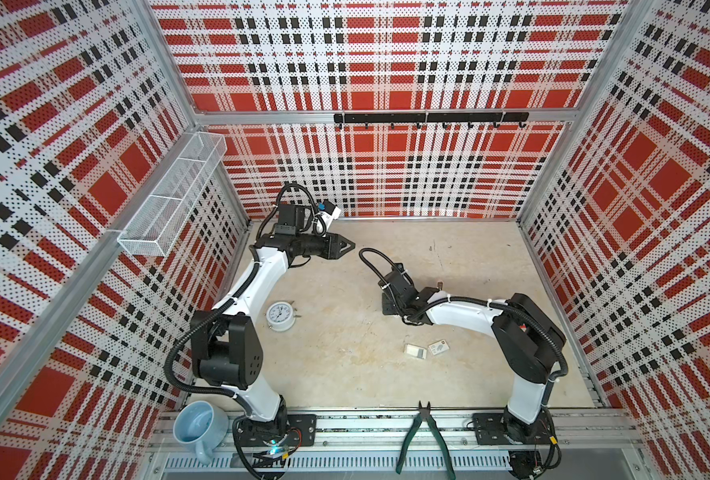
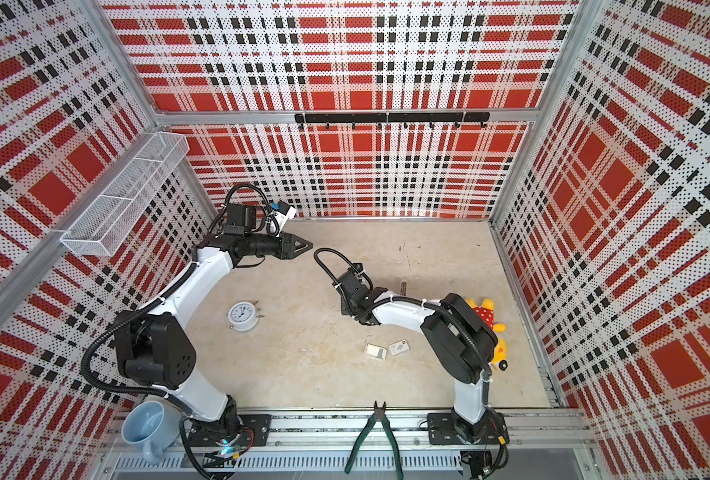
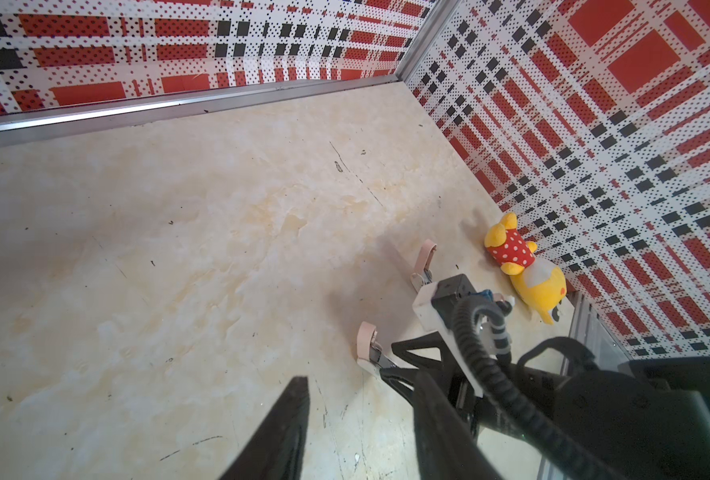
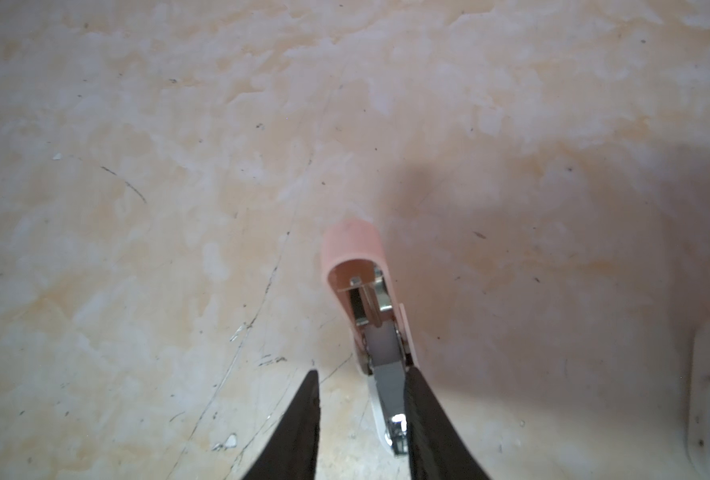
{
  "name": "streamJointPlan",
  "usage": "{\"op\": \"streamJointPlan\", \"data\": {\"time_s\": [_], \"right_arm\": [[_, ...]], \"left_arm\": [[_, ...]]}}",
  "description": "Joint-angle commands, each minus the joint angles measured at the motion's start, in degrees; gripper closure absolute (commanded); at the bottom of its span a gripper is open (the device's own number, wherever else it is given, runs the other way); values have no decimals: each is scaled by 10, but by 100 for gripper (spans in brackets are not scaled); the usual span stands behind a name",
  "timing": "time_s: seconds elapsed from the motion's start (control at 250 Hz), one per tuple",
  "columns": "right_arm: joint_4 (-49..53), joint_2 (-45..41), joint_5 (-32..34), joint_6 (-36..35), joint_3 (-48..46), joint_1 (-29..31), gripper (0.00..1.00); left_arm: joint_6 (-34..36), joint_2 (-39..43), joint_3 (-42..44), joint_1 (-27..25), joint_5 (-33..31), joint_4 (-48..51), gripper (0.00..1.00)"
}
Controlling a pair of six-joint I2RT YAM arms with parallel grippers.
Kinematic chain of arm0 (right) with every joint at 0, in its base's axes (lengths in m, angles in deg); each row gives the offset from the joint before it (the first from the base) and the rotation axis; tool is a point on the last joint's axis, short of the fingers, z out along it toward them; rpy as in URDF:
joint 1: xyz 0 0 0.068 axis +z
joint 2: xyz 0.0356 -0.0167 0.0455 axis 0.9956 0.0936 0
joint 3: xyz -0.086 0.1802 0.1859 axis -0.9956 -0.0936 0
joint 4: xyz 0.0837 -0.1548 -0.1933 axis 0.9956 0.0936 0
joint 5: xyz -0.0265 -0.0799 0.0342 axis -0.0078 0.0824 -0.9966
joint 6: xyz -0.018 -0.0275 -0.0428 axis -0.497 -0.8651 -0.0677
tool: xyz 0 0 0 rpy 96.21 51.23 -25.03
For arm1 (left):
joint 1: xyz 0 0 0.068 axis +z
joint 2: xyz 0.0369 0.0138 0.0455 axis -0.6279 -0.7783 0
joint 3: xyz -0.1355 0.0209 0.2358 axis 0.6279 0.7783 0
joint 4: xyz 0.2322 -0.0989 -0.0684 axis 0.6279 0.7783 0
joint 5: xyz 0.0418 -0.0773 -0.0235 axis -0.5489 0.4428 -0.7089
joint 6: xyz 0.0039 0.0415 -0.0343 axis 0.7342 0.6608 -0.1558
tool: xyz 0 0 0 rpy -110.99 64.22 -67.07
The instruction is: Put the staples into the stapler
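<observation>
The pink stapler (image 4: 376, 332) lay on the floor with its cover swung up and back. Its bare metal channel ran below the fingers of the right gripper (image 4: 363, 372). Those jaws stood apart: one finger was still above the channel's side and floor showed between the stapler and the other finger, so nothing was clamped. Closing from there would catch nothing, since both fingers were still above the stapler. The staples (image 1: 415, 351) sat as a small grey block well apart from it, nearer the front rail and just beside the white cardboard sleeve (image 1: 438, 347). A strip that thin would probably snap or slide if pinched off flat ground. The left gripper (image 1: 350, 245) hung raised near the back left, its fingers parted on nothing in its wrist view and far from both, so no second hold steadied the stapler. A second pink-and-metal piece (image 3: 424, 259) stood near the right wrist; what it was I could not tell.

As for containers, the wire mesh basket (image 1: 170, 195) on the left wall showed three compartments with nothing visible in any. The blue mug (image 1: 199, 426) by the left arm's base looked to hold nothing. Whether the sleeve held more staples could not be seen
</observation>
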Motion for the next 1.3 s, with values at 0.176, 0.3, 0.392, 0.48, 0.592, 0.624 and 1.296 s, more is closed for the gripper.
{"op": "streamJointPlan", "data": {"time_s": [0.176,0.3,0.392,0.48,0.592,0.624,1.296], "right_arm": [[-55,2,-32,-31,-2,-3,62],[-66,10,-33,-27,-3,-3,62],[-66,16,-35,-27,-1,-5,62],[-64,20,-34,-26,0,-5,62],[-66,21,-33,-23,-6,-6,62],[-68,21,-33,-22,-8,-6,62],[-82,47,-46,-12,-15,-14,62]], "left_arm": [[-5,6,-10,4,6,3,55],[-5,7,-8,4,5,3,55],[-4,7,-7,4,5,3,55],[-5,6,-5,4,6,4,55],[-4,5,-5,4,8,4,55],[-5,5,-5,4,8,4,55],[-5,2,-6,1,6,4,55]]}}
